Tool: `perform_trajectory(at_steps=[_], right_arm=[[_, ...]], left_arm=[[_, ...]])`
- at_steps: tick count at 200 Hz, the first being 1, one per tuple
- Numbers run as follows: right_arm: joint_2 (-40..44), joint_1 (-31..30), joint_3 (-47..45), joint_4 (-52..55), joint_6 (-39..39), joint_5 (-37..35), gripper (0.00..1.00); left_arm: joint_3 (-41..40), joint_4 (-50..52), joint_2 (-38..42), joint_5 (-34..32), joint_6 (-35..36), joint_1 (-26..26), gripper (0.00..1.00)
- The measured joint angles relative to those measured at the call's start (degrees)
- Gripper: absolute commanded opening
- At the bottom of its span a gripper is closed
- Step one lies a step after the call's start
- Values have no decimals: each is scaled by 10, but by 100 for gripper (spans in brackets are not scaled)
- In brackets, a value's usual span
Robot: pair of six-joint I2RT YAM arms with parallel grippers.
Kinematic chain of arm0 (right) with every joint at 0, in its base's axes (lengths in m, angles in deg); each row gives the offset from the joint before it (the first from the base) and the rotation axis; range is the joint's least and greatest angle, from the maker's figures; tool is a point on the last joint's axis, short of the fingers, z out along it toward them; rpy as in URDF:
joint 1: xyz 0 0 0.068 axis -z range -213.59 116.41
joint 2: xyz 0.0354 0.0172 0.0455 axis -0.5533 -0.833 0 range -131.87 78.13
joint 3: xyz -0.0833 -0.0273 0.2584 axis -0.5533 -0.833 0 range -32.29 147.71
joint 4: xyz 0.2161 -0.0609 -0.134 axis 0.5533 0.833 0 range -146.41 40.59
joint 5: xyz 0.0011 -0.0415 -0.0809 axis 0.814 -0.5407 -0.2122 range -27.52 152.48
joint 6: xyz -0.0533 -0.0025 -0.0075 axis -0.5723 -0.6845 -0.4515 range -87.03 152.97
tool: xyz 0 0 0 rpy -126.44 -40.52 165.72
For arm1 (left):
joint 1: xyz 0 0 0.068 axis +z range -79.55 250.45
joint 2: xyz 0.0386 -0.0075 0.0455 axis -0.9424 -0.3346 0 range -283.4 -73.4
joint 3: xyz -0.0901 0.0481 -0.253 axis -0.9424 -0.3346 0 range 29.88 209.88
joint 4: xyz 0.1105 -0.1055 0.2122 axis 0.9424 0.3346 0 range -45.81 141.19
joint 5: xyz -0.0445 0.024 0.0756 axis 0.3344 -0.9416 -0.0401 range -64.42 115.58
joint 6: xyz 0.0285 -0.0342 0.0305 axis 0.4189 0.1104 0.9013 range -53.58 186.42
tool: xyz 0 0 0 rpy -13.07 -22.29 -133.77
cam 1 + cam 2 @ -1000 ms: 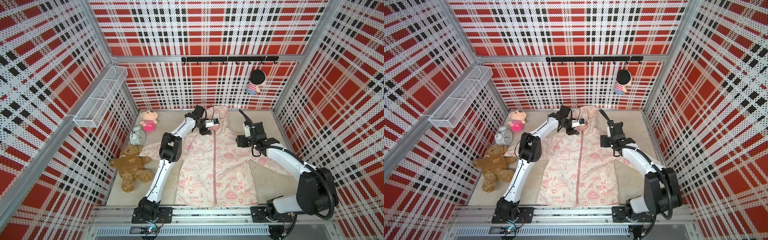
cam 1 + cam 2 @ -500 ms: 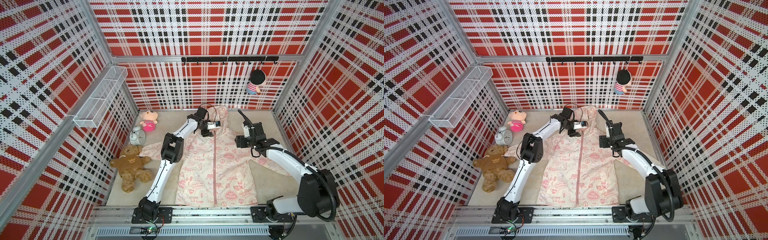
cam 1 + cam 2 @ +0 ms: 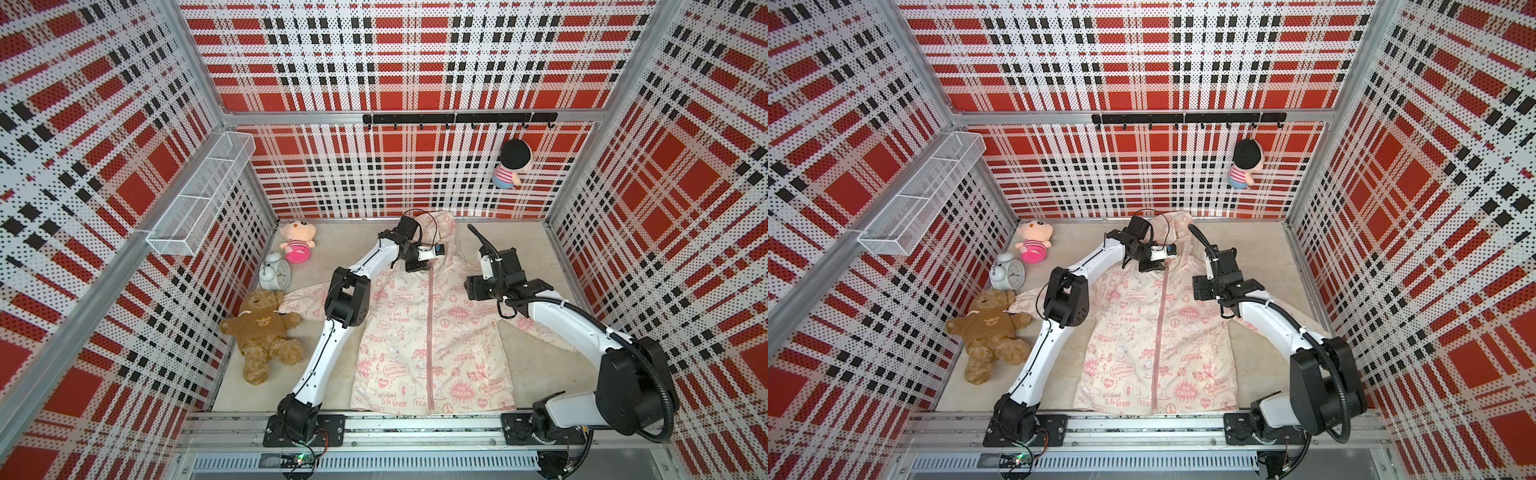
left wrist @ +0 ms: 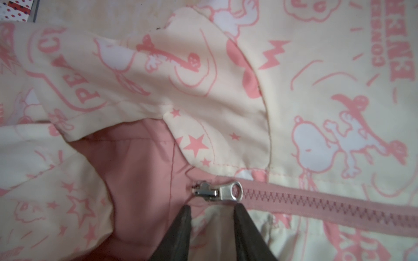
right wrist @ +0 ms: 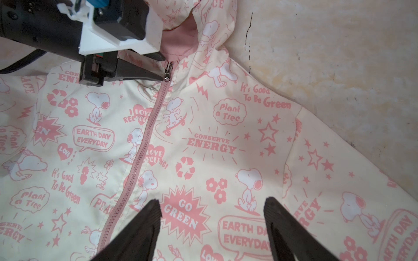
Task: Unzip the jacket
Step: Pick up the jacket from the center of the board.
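The cream jacket [image 3: 432, 332] [image 3: 1158, 332] with pink print lies flat and face up on the floor, hood toward the back wall. Its pink zipper [image 5: 144, 140] is closed up to the collar. The silver zipper pull [image 4: 228, 191] [image 5: 167, 71] lies flat at the top. My left gripper [image 3: 428, 266] [image 4: 213, 206] [image 5: 163, 67] is at the collar, jaws narrowly apart. Its fingertips [image 4: 187, 210] stand just short of the pull, with nothing between them. My right gripper [image 3: 473, 289] [image 5: 212, 205] hovers wide open over the jacket's chest, above the "GO GREEN" print.
A teddy bear [image 3: 262, 332] in a brown sweater, an alarm clock [image 3: 274, 272] and a pink doll [image 3: 297, 245] sit along the left wall. A doll [image 3: 513, 164] hangs from the hook rail [image 3: 457, 118]. A wire basket [image 3: 203, 195] is mounted on the left wall.
My left gripper has edged toward the top of the zipper and its jaws have narrowed. The right arm has moved slightly left, toward the zipper.
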Motion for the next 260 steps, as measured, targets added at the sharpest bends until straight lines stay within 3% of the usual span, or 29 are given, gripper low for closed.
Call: perform_trajectory(at_steps=[24,40,91,126,166,200,226,260], right_arm=[[1,-2,-9,0,6,-2,75],[1,-2,-12,0,10,-3,75],[1,-2,-12,-35,16,4,73],[0,-2,-11,-107,-27,48,80],[-15,16,-13,-232,-158,153,85],[-30,88,-32,-363,-268,294,84],[-90,129,46,-344,-332,402,81],[-161,137,169,-261,-425,512,88]], left_arm=[[-4,-8,0,-10,-14,0,5],[-25,-26,10,-14,-24,1,0],[-215,-127,123,-9,-61,5,0],[-341,-216,239,-11,-61,6,0],[-456,-324,355,0,-54,6,0],[-535,-387,410,9,-46,6,0],[-594,-421,446,17,-30,6,0],[-655,-454,492,31,-11,5,0]])
